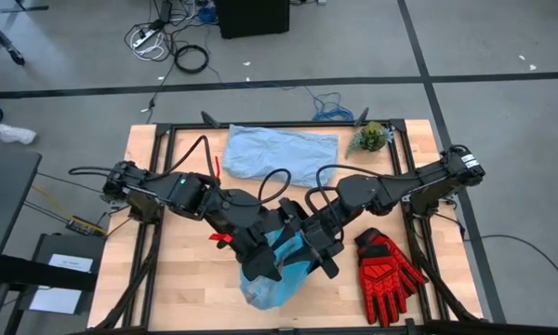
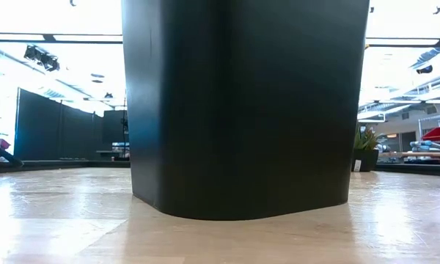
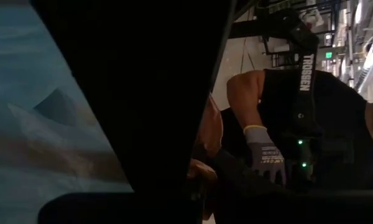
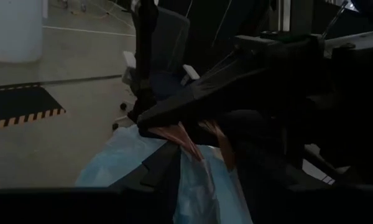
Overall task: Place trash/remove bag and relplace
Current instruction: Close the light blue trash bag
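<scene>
High view: both my arms meet over the table's (image 1: 167, 288) front middle, above the bag (image 1: 277, 279), the bright cyan liner. It bulges out toward the front edge below the grippers, so I judge it is coming off the bin, not yet free. Left gripper (image 1: 257, 249) sits at the bag's left upper part, fingers together; whether it pinches plastic I can't see here. Right gripper (image 1: 314, 249) is at the bag's right upper edge; its fingers I cannot tell. No loose trash wads visible on the table, so I judge that step done. The paler grey-blue bag (image 1: 281, 154) lies flat at the back, untouched: replacement still to do. Red glove (image 1: 387, 272) and plant (image 1: 370, 138) lie off to the right.

Low view: black bin (image 2: 246, 110) stands upright, filling the frame; no bag visible.

Left wrist view: mostly dark; pale blue plastic at one side, a person in a grey glove beyond.

Right wrist view: cyan bag (image 4: 133, 158) hangs below the dark fingers, gathered near them. Long axis seems to run from the grippers toward the table's front, closed end forward.
</scene>
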